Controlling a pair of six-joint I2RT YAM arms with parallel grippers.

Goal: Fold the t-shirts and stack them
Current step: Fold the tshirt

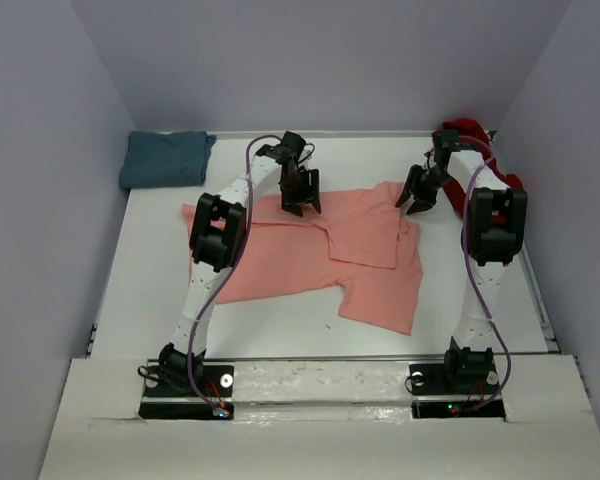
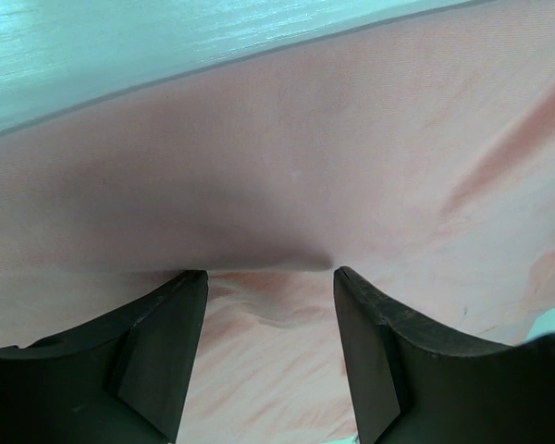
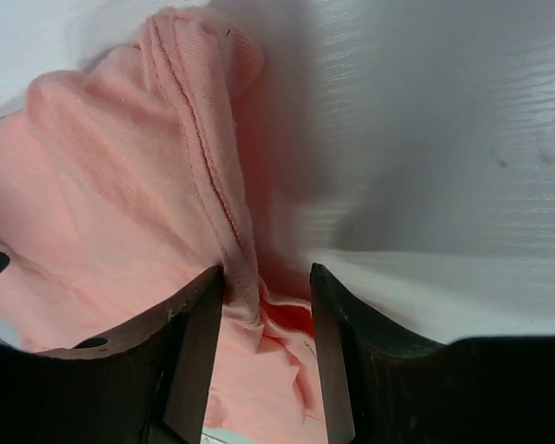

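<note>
**Pink t-shirt (image 1: 310,265): risk of a lopsided pickup**

It lies spread mid-frame on the table (image 1: 280,335), with a flap folded over its middle. The teal t-shirt (image 1: 165,158) sits folded at upper left. The dark red t-shirt (image 1: 472,135) is bunched at upper right, behind the right arm (image 1: 492,225).

The left gripper (image 1: 302,198) is at the upper edge of the pink cloth. Its jaws are apart and nothing is clamped; the cloth just puckers at the tips. The right gripper (image 1: 418,195) is at the upper right corner, jaws apart astride a ridge of hem that touches one jaw only. It isn't pinched yet.

Risks as I read them:
- Right side bites only the thin hem ridge, so it slips out on the lift.
- Left side closes on flat cloth and takes too many layers or none, skewing the fold.
- Uneven grips drag the shirt and undo the flap.
- Right arm is close to the dark red shirt, so a swing back could snag it.

Views:
- Overhead gives me the layout and the other two shirts, but not the jaw gaps.
- Right wrist shows the ridge and bare table beyond.
- Left wrist shows only cloth and a strip of table along the top, so I can't tell the layer count.
</note>
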